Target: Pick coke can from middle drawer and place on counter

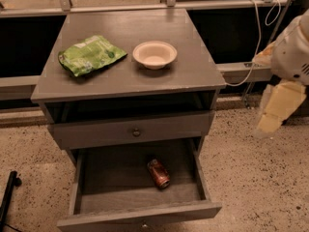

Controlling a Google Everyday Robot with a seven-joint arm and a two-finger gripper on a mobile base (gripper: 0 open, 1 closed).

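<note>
Nearest, the middle drawer (111, 182) stood pulled out below the front edge of the bench (193, 74), the coke can (159, 173) lying on its side on the drawer floor, just right of centre. The gripper (277, 111) hung beyond the bench's right edge, well apart from the can, up and to its right — open. Farther back, a chip bag (91, 55) lay near the left edge and a bowl (154, 54) mid-bench.
</note>
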